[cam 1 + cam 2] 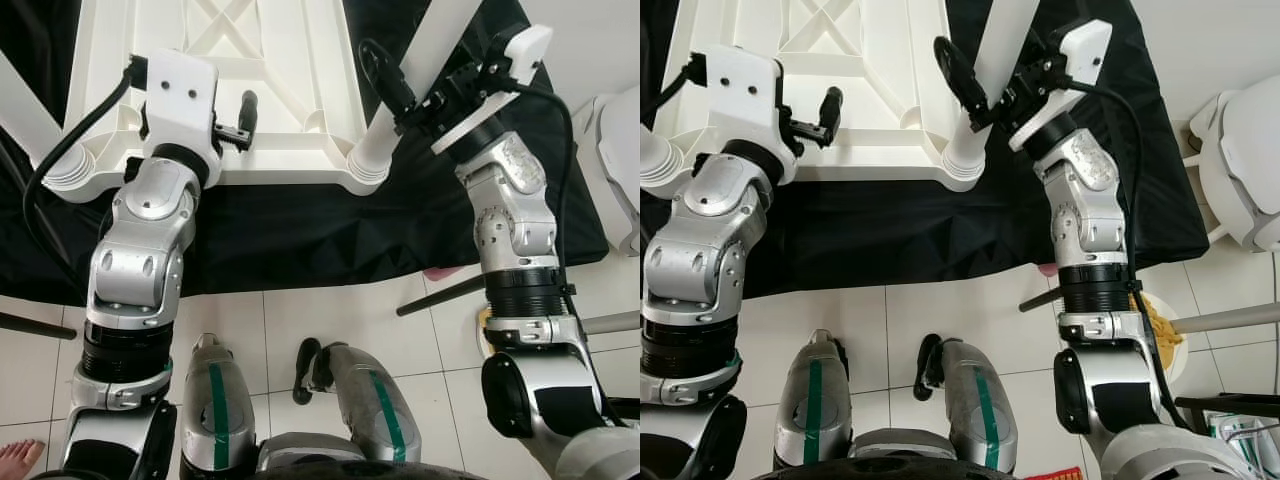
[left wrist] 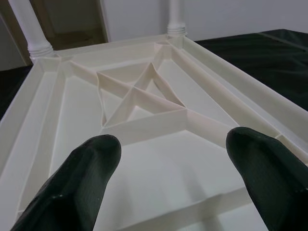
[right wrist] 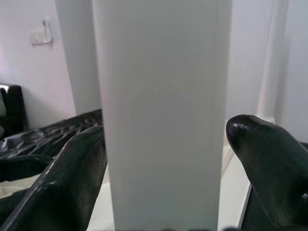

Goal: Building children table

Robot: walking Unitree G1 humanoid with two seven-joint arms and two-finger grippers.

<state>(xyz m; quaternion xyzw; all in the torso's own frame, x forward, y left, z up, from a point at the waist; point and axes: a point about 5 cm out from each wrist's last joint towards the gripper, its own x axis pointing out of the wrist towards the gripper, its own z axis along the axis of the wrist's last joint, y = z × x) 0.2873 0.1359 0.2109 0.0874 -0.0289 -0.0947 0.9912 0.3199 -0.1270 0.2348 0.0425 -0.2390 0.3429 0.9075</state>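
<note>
- The upturned white table top (image 1: 260,90) fills the upper left of the frame, on black cloth (image 1: 300,230).
- Your right gripper (image 1: 400,95), upper centre, has its fingers apart around the table leg (image 1: 395,110) standing in the corner socket, not visibly clamped.
- Your left gripper (image 1: 245,115) hovers spread over the near rim.
- Expect light, stiff, smooth plastic: grip the leg low, near the socket, squarely.
</note>
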